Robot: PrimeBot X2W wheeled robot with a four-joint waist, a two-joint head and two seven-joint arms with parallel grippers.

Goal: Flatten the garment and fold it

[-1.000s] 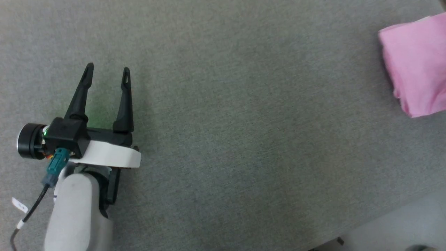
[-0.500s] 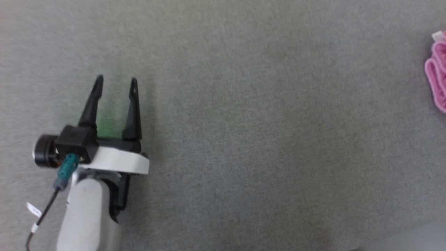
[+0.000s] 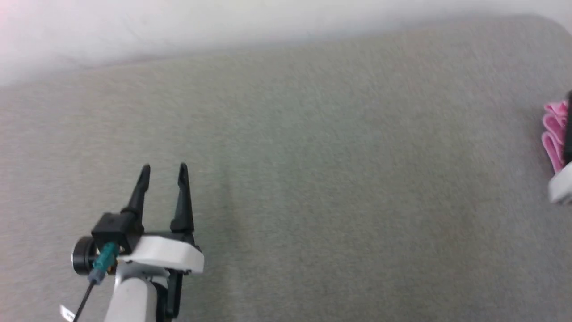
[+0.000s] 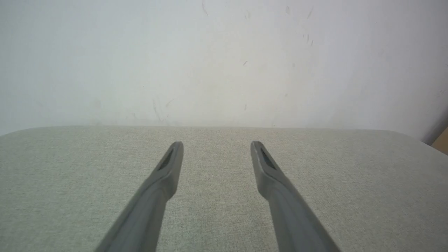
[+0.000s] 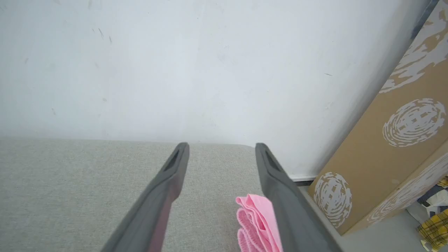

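Observation:
The pink garment (image 5: 257,220) lies folded in a stack on the grey padded table (image 5: 70,189) near its right end, with the folded edges of its layers showing. My right gripper (image 5: 222,146) hovers over it, open. The cloth sits just inside the right finger, and no pad presses on it. In the head view a sliver of the garment (image 3: 553,134) shows at the right edge, beside one of the right gripper's dark fingers (image 3: 568,129). My left gripper (image 3: 164,169) is open at the lower left above bare table, far from the cloth. Its fingers (image 4: 164,175) hold nothing.
A white wall (image 3: 268,27) runs behind the table's far edge. A brown cardboard box with white printed patches (image 5: 402,140) leans against the wall just past the table's right end. A yellow checked item (image 5: 434,227) lies on the floor below it.
The head camera has tilted up and shifted, so the wall now shows. The garment has slid to the picture's right edge. Part of my right gripper has come into view beside it.

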